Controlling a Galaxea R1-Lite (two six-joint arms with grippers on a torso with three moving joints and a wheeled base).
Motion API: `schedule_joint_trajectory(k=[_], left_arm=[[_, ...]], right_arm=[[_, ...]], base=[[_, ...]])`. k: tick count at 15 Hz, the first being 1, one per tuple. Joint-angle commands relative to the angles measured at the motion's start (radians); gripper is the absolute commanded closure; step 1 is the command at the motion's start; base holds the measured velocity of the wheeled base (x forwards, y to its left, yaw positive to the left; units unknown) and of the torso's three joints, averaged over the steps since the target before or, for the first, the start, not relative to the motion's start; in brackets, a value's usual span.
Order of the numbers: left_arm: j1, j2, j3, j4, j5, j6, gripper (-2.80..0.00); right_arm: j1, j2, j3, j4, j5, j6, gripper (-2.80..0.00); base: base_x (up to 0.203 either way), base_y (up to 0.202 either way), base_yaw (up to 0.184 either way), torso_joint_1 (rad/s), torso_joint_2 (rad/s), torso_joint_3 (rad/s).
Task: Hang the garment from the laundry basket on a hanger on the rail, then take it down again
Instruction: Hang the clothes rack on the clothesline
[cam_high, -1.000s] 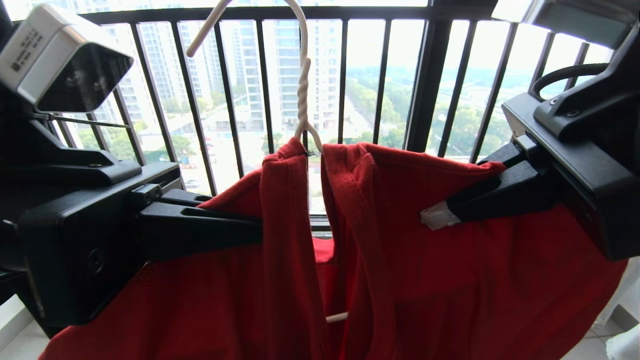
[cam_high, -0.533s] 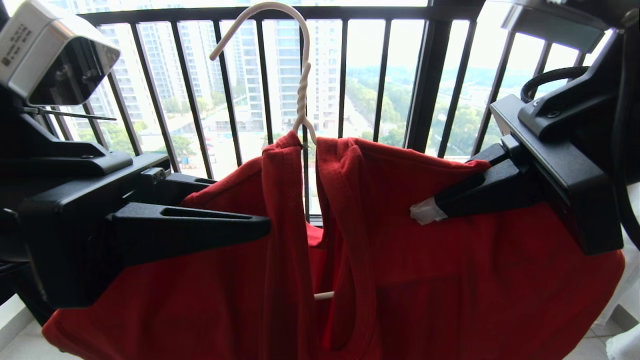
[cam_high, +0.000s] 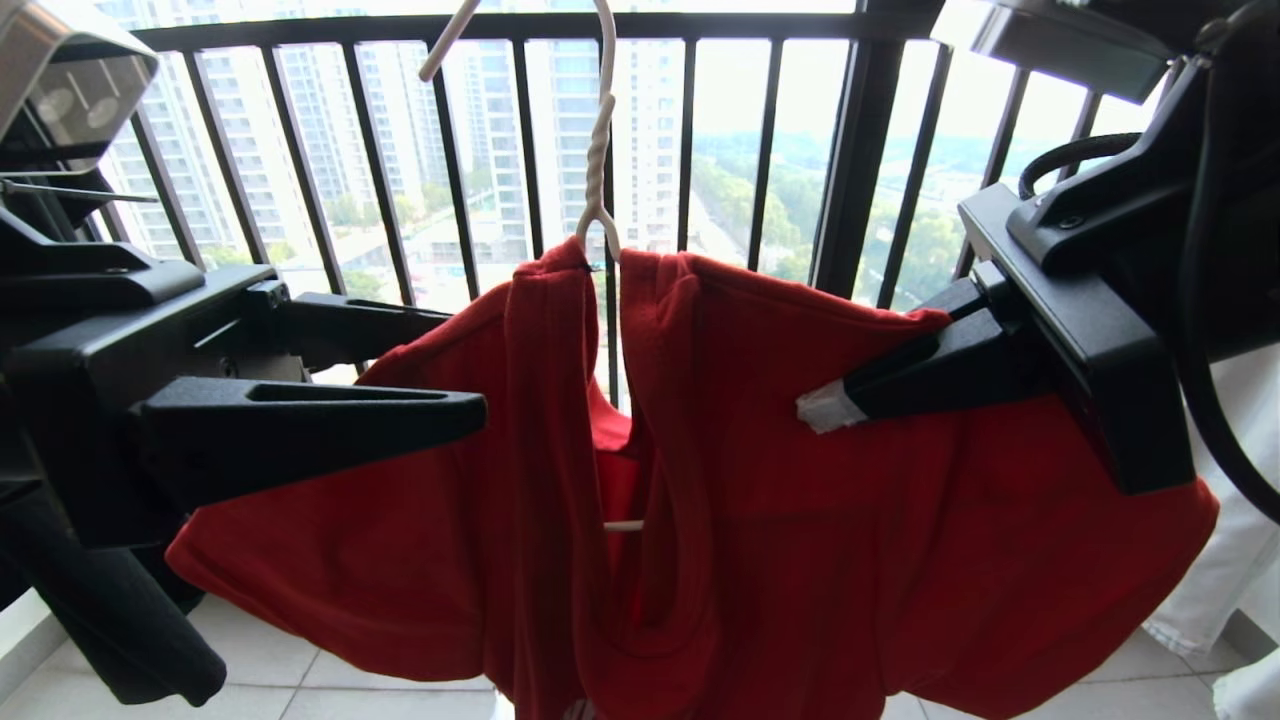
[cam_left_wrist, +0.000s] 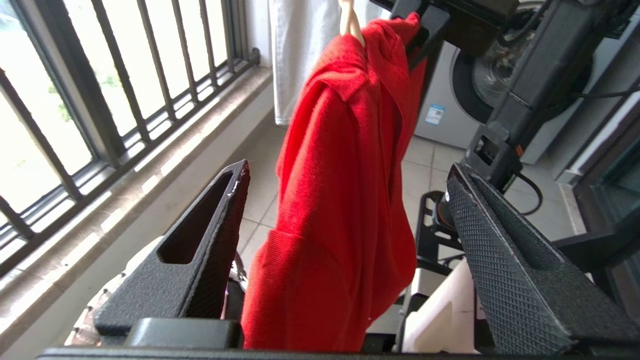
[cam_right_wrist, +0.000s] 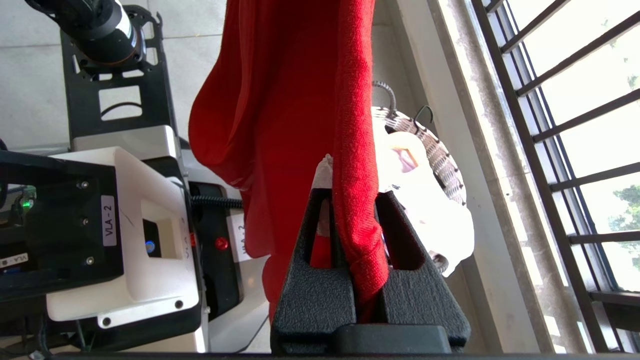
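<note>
Before the balcony railing (cam_high: 760, 130), right tool (cam_high: 815, 410) clamps the garment (cam_high: 800, 560); left tool (cam_high: 450, 370) gapes beside it.

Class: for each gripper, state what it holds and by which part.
Right gripper: shut on the red T-shirt, pinching its shoulder fabric. Left gripper: open, holding nothing.

Left wrist view. Left gripper (cam_left_wrist: 345, 215): both textured black fingers (cam_left_wrist: 500, 260) spread wide apart, nothing between them in contact. Red garment (cam_left_wrist: 345, 200) hangs ahead of the gap, clear of both fingers, draped in folds from a cream hanger (cam_left_wrist: 350, 22) whose neck shows at its top. Right gripper (cam_left_wrist: 420, 30) sits at the garment's far upper edge; its fingers are not readable here. Black barred window railing (cam_left_wrist: 115, 95) runs along one side above a pale sill. Washing machine (cam_left_wrist: 465, 95) stands beyond, on tiled floor (cam_left_wrist: 430, 160).
</note>
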Motion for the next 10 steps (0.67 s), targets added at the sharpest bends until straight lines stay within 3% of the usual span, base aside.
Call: schedule_joint_trajectory(k=[1, 6, 7, 8, 10], left_arm=[[0.065, -0.004, -0.004, -0.051, 0.005, -0.005, -2.8], [0.079, -0.005, -0.021, -0.081, 0.132, -0.008, -2.8], [0.079, -0.005, -0.022, -0.092, 0.139, -0.012, -2.24], [0.079, -0.009, -0.023, -0.095, 0.154, -0.018, 0.0], [0.079, -0.031, -0.031, -0.095, 0.159, -0.052, 0.0]], right_arm=[[0.0, 0.01, 0.0, 0.002, 0.002, -0.004, 0.0], [-0.025, 0.012, 0.0, -0.033, 0.001, -0.001, 0.0], [-0.034, 0.016, 0.0, -0.048, 0.002, 0.002, 0.0], [-0.042, 0.019, 0.0, -0.06, 0.002, 0.009, 0.0], [-0.043, 0.025, 0.0, -0.085, -0.003, 0.04, 0.0]], base=[[0.0, 0.0, 0.0, 0.0, 0.0, 0.0], [0.0, 0.0, 0.0, 0.0, 0.0, 0.0], [0.0, 0.0, 0.0, 0.0, 0.0, 0.0], [0.0, 0.0, 0.0, 0.0, 0.0, 0.0], [0.0, 0.0, 0.0, 0.0, 0.0, 0.0]])
